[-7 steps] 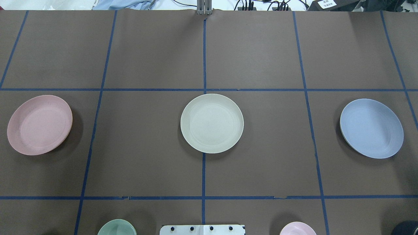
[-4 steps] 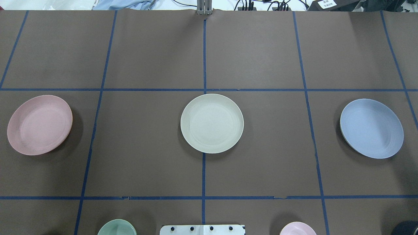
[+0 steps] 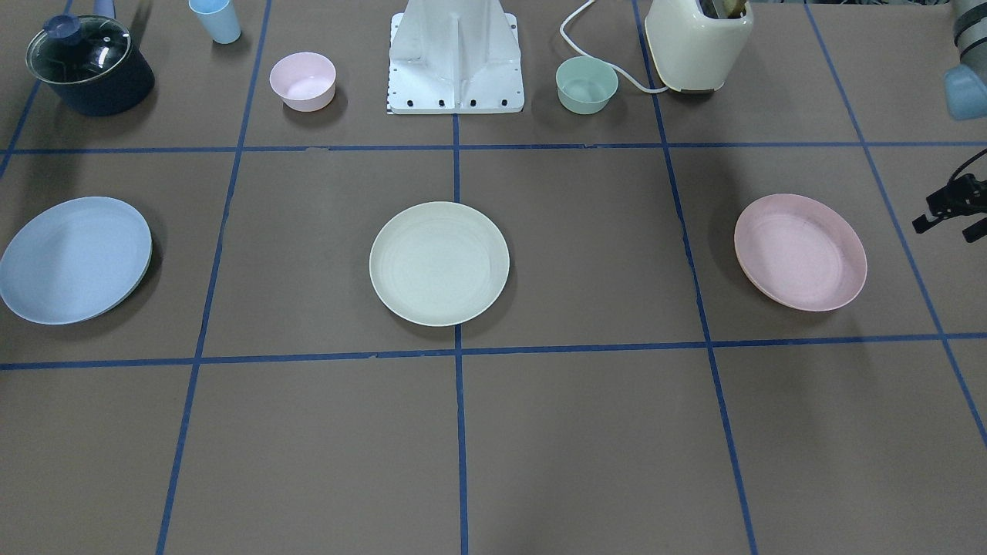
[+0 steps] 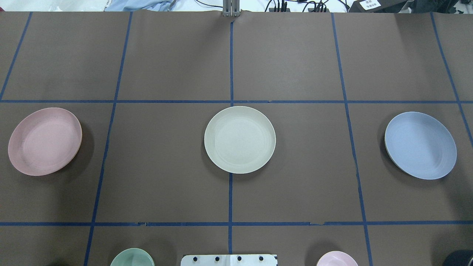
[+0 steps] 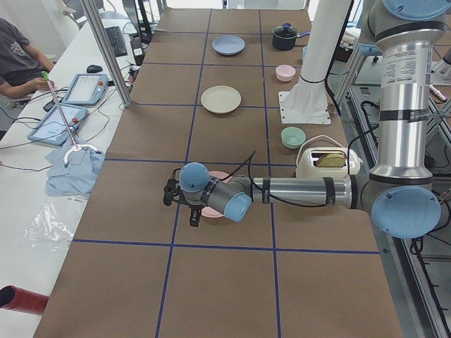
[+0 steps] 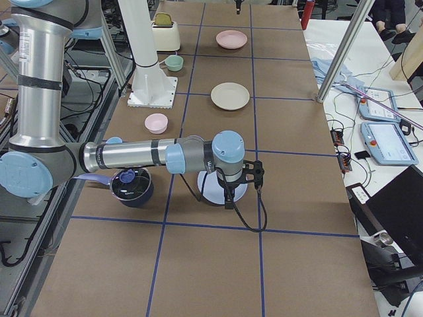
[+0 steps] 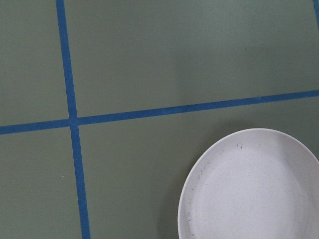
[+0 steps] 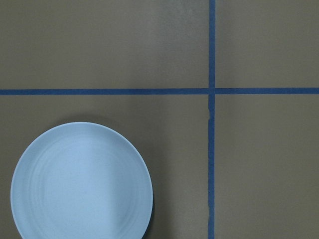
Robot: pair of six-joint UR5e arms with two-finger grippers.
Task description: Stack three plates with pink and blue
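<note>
Three plates lie apart in one row on the brown table. The pink plate (image 4: 45, 141) is at the left, the cream plate (image 4: 240, 139) in the middle, the blue plate (image 4: 420, 145) at the right. My left gripper (image 5: 180, 205) hovers by the pink plate (image 5: 218, 211) and shows partly at the front view's right edge (image 3: 950, 210). My right gripper (image 6: 243, 185) hovers beside the blue plate (image 6: 213, 190). Both are open. The wrist views show the pink plate (image 7: 254, 189) and the blue plate (image 8: 82, 181) without fingers.
Along the robot's side stand a dark lidded pot (image 3: 89, 65), a small blue cup (image 3: 216, 19), a small pink bowl (image 3: 303, 81), the white robot base (image 3: 455, 58), a small green bowl (image 3: 587, 85) and a cream toaster (image 3: 698, 42). Blue tape lines grid the table.
</note>
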